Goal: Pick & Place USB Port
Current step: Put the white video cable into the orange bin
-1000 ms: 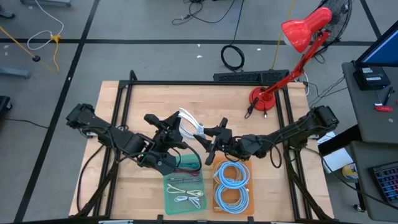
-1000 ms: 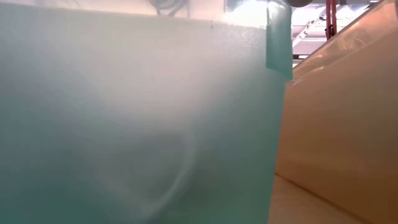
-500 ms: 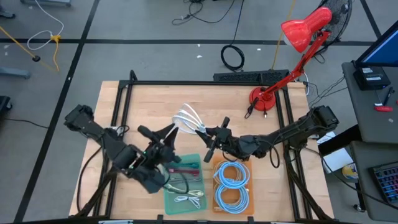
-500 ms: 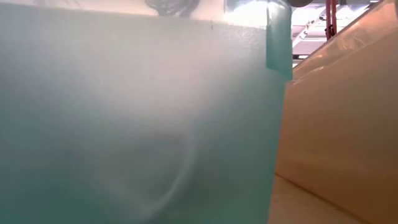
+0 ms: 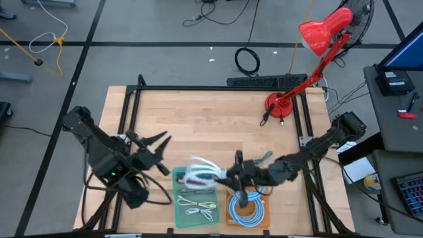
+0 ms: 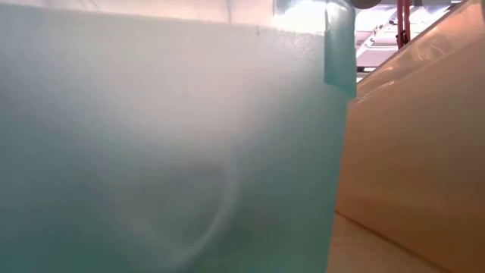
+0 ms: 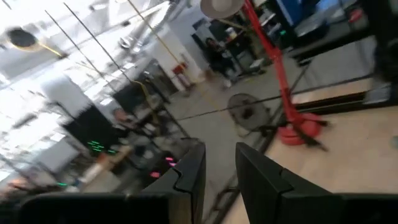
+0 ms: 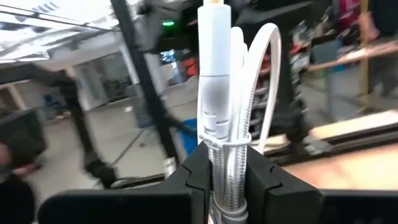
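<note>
The right gripper (image 8: 216, 168) pinches a bundled white USB cable (image 8: 217, 93), plug end pointing out past the fingertips, over the green tray (image 5: 177, 205) (earlier it hung above bare table). The left gripper (image 5: 156, 149), parted and empty, has drawn back leftward.

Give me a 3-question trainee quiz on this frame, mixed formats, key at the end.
1. True or false: the right pincer is shut on the white cable bundle.
2. Multiple choice: the blue coiled cables lie in which bin? A) green bin B) orange bin C) on the bare table
3. Short answer: which pincer holds nothing, and where is it?

Key
1. True; the right wrist view shows the fingers clamped on the bundle.
2. B, the orange bin, beside the green bin.
3. The left pincer, open, over the table to the left of the green bin.
</note>
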